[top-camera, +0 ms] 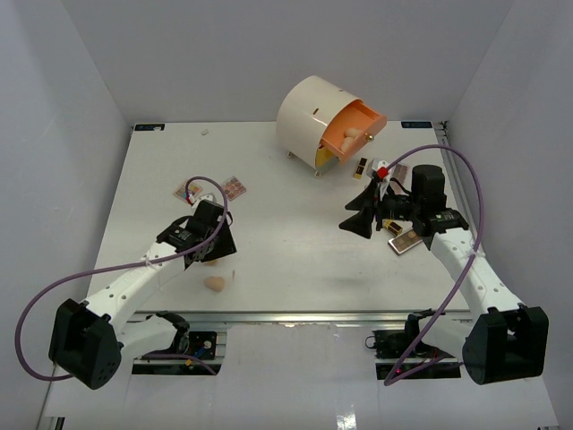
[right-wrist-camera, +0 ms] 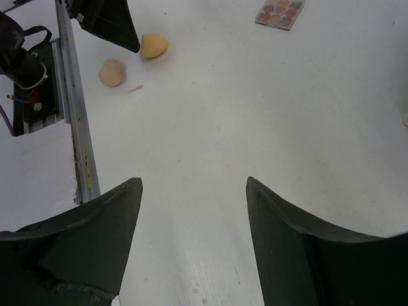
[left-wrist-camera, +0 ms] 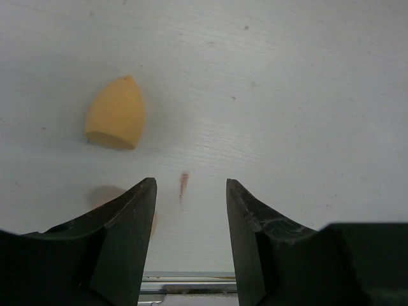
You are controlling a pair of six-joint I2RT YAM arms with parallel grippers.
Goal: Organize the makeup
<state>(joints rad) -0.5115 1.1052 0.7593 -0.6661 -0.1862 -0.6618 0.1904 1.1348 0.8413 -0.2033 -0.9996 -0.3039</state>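
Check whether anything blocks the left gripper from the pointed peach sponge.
Nothing visible does: only bare table separates the left gripper from the pointed sponge. The rounder sponge sits aside, not between them.

White table (top-camera: pixel 286 255) between plain pale grey walls (top-camera: pixel 179 54)

Robot lab test cell, not a home: bare white enclosure walls (top-camera: pixel 54 134) around a plain white table (top-camera: pixel 295 260), left arm (top-camera: pixel 134 282) and right arm (top-camera: pixel 474 269) mounted at its near edge by an aluminium rail (top-camera: pixel 295 316), purple cables (top-camera: pixel 439 147) looping loose.
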